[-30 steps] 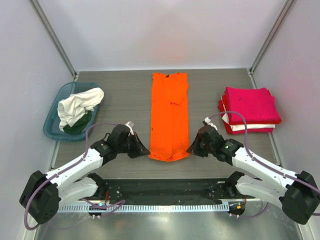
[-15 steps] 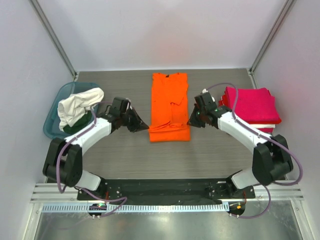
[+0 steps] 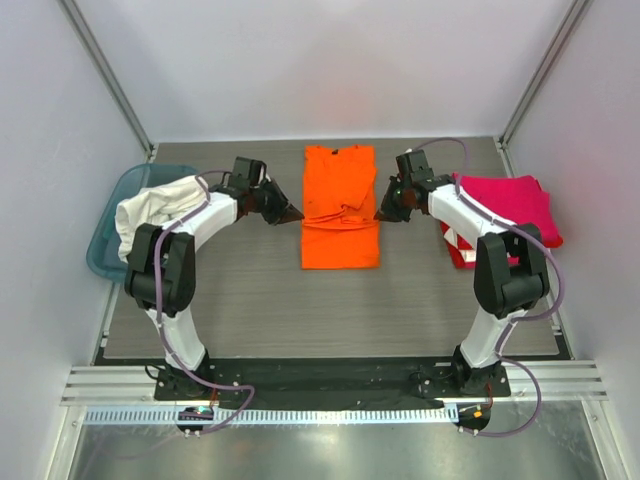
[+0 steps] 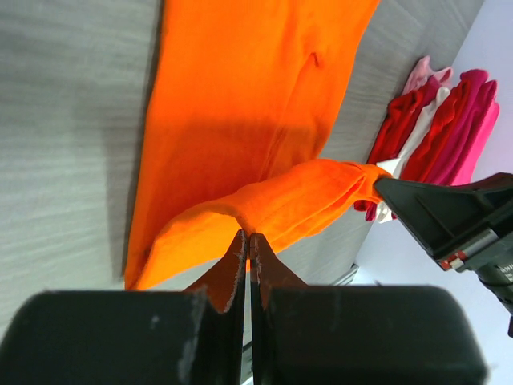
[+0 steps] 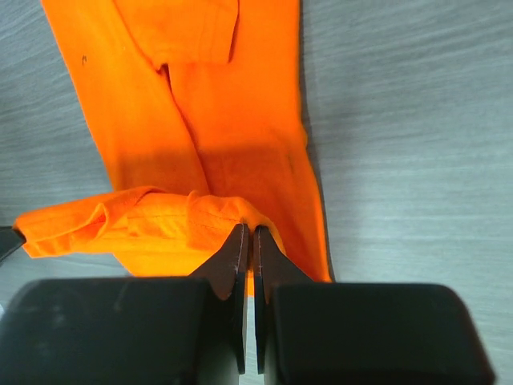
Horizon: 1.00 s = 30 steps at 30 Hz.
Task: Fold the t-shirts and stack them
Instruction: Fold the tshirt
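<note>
Task state: bin [image 3: 100,262], outboard of the left gripper [image 3: 291,214], holds unfolded shirts [image 3: 150,210], so more folding remains. Left gripper: jaws clenched on one hem corner of the orange t-shirt [image 3: 340,245], which lies between both grippers, half-folded with its hem raised over the body. Right gripper [image 3: 386,213]: clamped on the opposite hem corner. Outboard of it: folded stack [image 3: 505,205], apparently finished.

Overhead view, two close wrist views, common t-shirt [image 3: 340,215]
</note>
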### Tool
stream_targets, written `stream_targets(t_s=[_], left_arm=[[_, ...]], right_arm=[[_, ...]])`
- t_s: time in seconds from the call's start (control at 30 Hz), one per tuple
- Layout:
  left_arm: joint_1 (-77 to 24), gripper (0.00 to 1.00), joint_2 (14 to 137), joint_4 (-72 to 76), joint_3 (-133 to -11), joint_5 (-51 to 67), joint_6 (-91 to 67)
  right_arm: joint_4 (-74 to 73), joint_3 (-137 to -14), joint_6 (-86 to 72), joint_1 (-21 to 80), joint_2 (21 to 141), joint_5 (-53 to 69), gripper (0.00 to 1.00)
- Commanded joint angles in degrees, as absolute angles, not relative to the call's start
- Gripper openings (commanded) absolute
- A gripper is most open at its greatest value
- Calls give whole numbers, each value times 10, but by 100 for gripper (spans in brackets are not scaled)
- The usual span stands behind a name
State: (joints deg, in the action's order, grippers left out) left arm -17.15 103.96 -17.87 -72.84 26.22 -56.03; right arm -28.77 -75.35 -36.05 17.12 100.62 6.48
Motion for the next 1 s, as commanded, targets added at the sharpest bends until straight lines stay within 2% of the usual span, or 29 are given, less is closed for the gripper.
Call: stream_targets(t_s=[0.0,0.97], left_arm=[[-165,0,1058,-191,-773,283,-543],[-149,0,1179,-206,-896,300,-547]], right_arm=[[-284,-796,-341,159,1026,93,1],[-282,-896,-337,121,1146,120,3]])
